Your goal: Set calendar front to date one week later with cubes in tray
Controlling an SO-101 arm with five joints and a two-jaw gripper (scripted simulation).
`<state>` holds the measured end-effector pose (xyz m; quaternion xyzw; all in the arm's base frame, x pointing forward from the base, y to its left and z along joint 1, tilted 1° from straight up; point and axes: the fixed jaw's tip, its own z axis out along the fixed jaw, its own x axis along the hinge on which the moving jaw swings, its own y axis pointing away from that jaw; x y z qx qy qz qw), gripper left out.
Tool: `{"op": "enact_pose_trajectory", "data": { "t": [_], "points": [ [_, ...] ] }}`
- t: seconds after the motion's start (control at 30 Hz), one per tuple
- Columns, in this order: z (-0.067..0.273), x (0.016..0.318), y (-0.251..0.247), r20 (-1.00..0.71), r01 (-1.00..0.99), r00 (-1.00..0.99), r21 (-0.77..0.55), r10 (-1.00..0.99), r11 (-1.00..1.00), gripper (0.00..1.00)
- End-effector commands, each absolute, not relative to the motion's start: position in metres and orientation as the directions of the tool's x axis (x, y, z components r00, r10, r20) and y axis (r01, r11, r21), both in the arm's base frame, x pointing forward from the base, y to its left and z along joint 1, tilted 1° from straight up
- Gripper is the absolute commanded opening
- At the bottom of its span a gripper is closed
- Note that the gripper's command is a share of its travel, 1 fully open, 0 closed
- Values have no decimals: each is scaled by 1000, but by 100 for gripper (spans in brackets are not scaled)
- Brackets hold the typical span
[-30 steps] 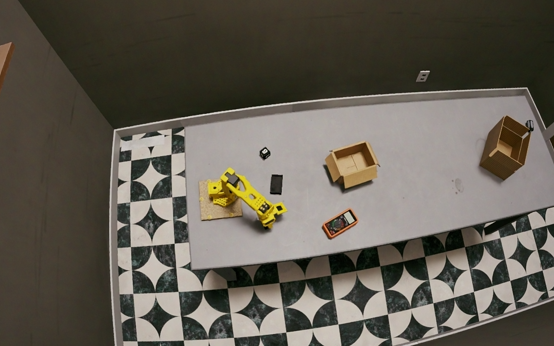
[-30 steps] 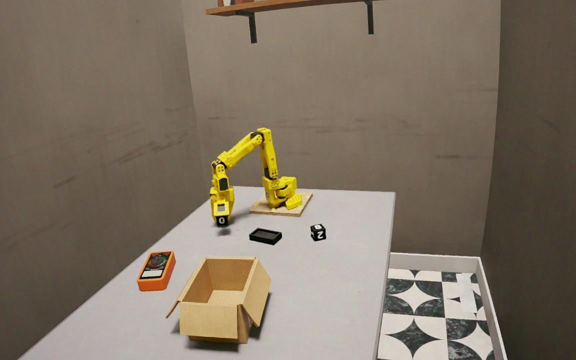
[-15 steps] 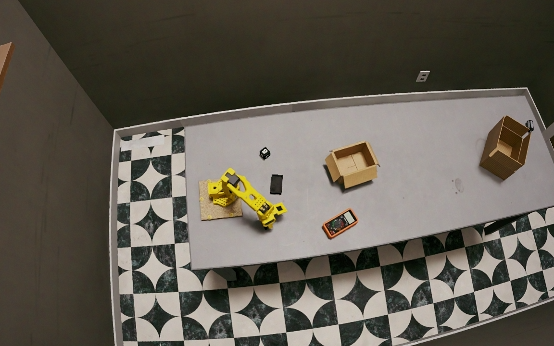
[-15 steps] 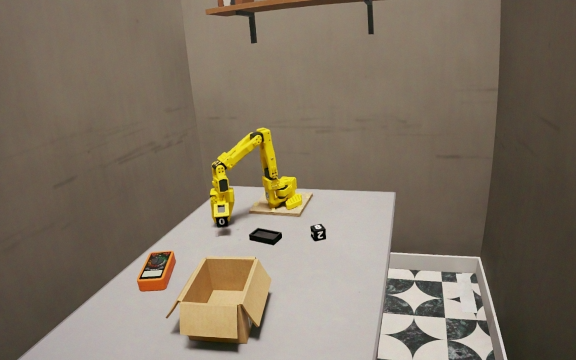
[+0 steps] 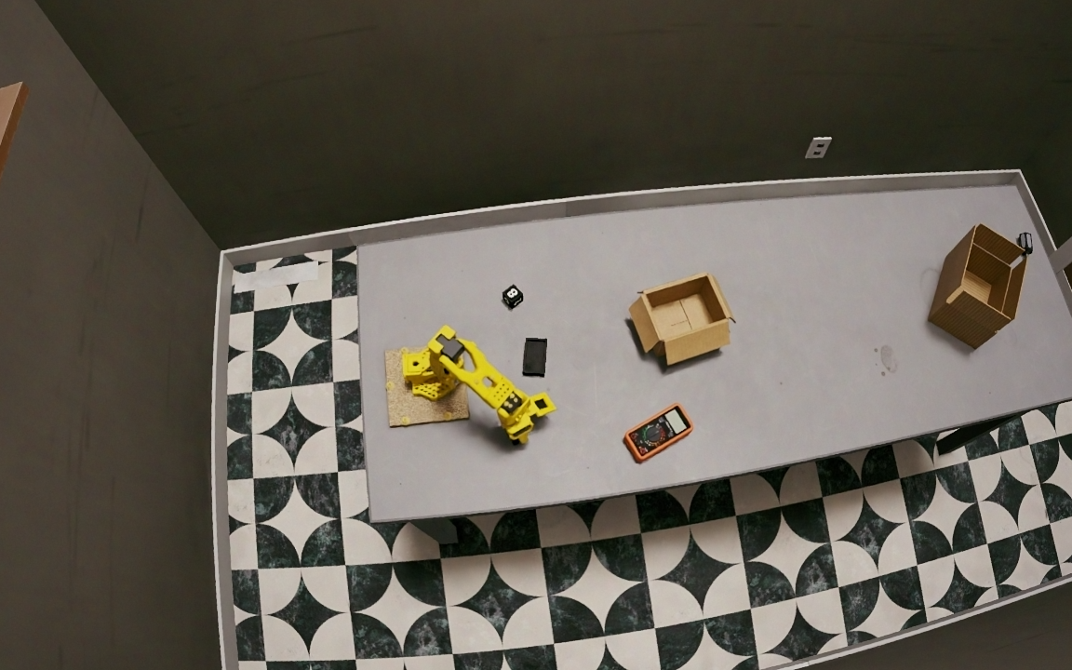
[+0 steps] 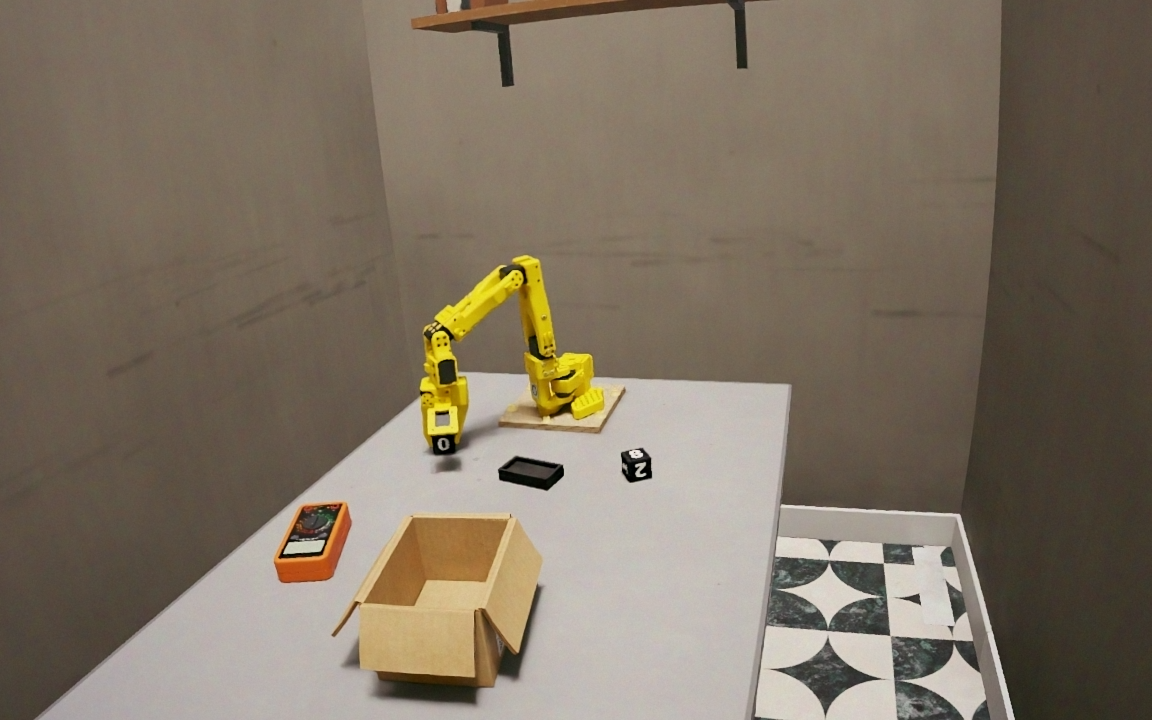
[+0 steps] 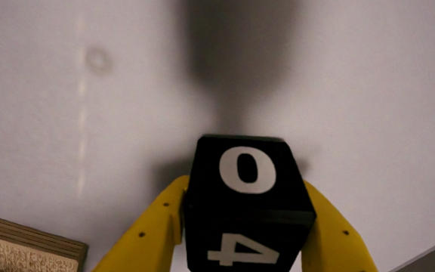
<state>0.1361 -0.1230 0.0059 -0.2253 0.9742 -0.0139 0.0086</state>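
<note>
Two black number cubes are out of the black tray [image 6: 530, 471], which sits low and open on the grey surface [image 6: 669, 573] in front of the yellow arm [image 6: 508, 295]. Taking that tray as the marker and going left to right in the exterior view: farthest left and nearer to me lies an orange multimeter [image 6: 312, 540], face up. Just right of it, in front of the tray, stands an open cardboard box [image 6: 437, 600] with its flaps spread. To the tray's left, the arm bends over and down, and its jaws pinch the first cube [image 7: 245, 204] from both sides; the yellow fingers press its flanks. That cube shows a 0 [image 6: 443, 443] toward me and a 4 on the neighbouring face in the wrist view, and it hangs close above the surface with its shadow right beneath. The arm's base stands on a cork mat [image 6: 602, 410] behind the tray. Right of the tray, apart from it, the second cube [image 6: 635, 464] rests on the surface, a 2 on its side and an 8 on top.
</note>
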Motion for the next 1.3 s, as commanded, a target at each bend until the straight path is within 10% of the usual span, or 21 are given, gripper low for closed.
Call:
{"op": "enact_pose_trajectory", "data": {
  "t": [0.0, 1.27],
  "points": [
    [2, 135, -119, -5, -437, -900, -12, -437, 899, 13],
    [2, 135, -119, -5, -437, -900, -12, -437, 899, 36]
  ]
}}
